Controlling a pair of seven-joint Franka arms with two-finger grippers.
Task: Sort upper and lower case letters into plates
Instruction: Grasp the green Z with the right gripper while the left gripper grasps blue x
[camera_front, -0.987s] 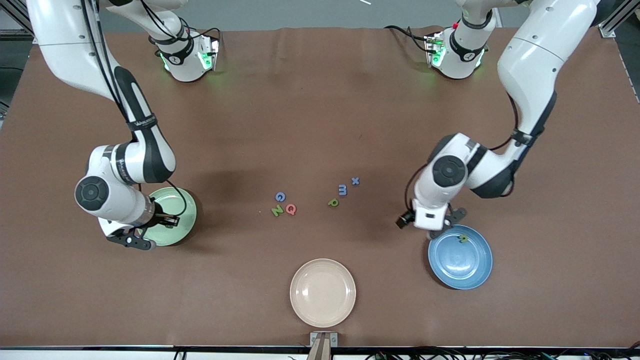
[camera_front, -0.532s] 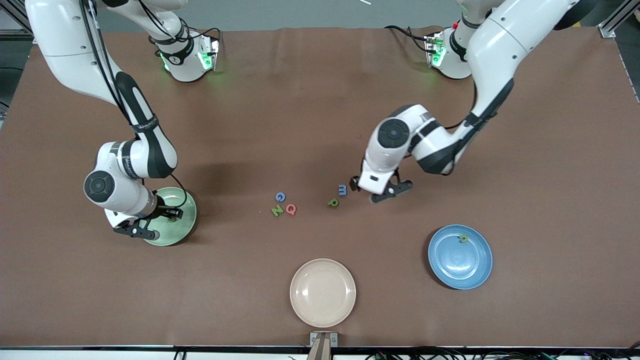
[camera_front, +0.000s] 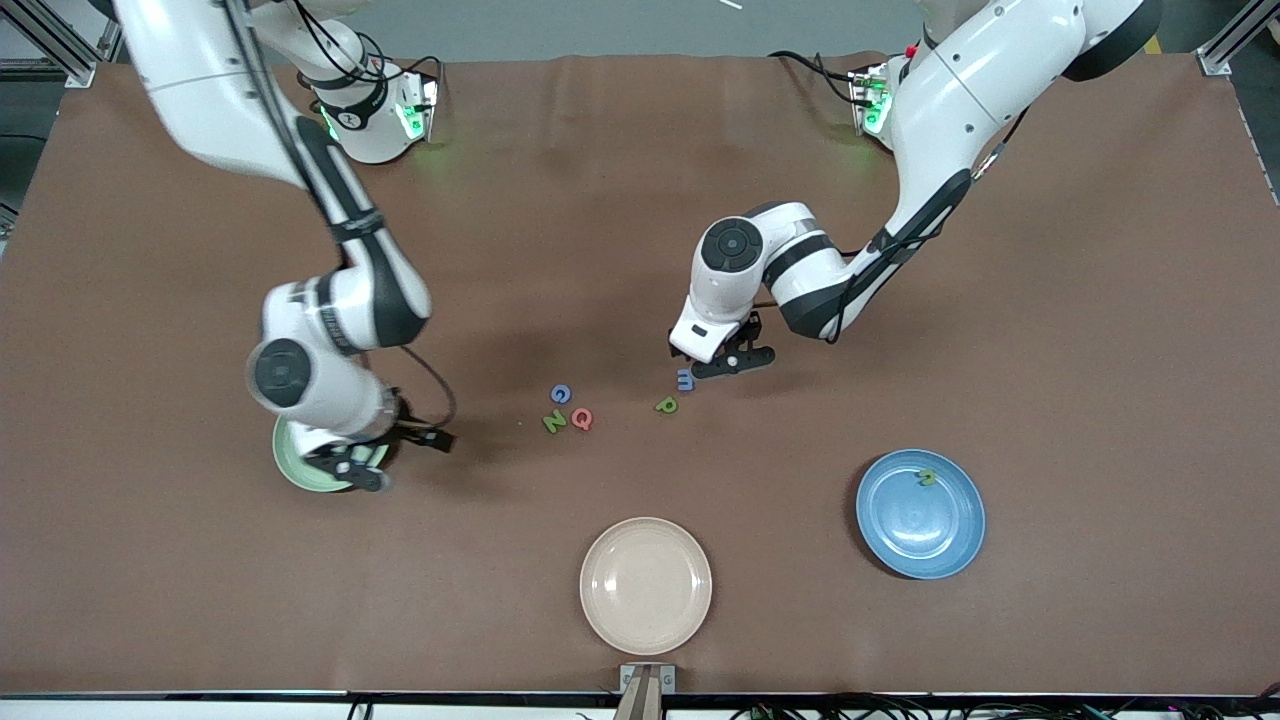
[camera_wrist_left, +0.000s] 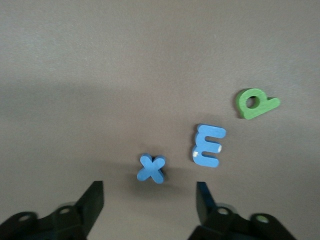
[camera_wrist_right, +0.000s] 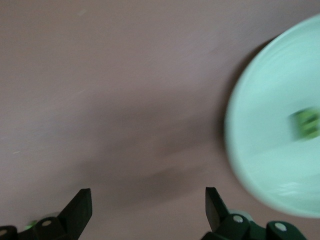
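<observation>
The left end effector (camera_wrist_left: 147, 200) is hanging low over the brown counter (camera_front: 640, 200), its two dark fingers (camera_wrist_left: 92, 197) standing well apart with nothing between them; in the left wrist view the blue x (camera_wrist_left: 151, 168) is lying on the counter just ahead of the gap, with the blue m (camera_front: 685, 379) beside it and the green p (camera_front: 666, 405) a little farther along. The right end effector (camera_wrist_right: 147, 210) is hovering over the counter at the edge of the mint green plate (camera_front: 290, 462), its fingers spread wide and empty. That plate is sitting toward the right arm's end of the counter with a small green letter (camera_wrist_right: 306, 122) lying in it. The blue plate (camera_front: 920, 513) is resting toward the left arm's end, holding one green letter (camera_front: 927, 477). The blue G (camera_front: 560, 394), green N (camera_front: 553, 422) and red Q (camera_front: 581, 419) are clustering mid-counter, and the beige plate (camera_front: 646, 585) is sitting nearest the front camera.
</observation>
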